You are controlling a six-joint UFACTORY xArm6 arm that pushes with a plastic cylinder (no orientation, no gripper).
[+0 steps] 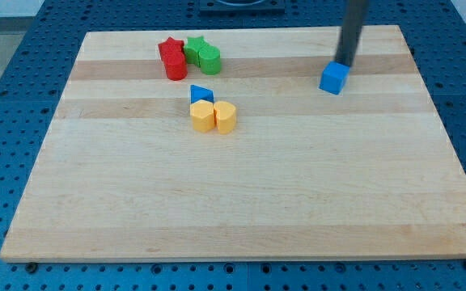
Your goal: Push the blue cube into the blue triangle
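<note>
The blue cube [333, 78] sits on the wooden board toward the view's upper right. The blue triangle [201, 94] lies left of centre near the view's top, far to the left of the cube. My tip [344, 62] stands just above and slightly right of the cube, touching or nearly touching its far top edge. The rod rises out of the view's top.
Two yellow blocks [214, 116] sit side by side right below the blue triangle, touching it. A red star and red cylinder [172, 59] and a green star and green cylinder [203, 55] cluster above the triangle. The wooden board [241, 202] lies on a blue perforated table.
</note>
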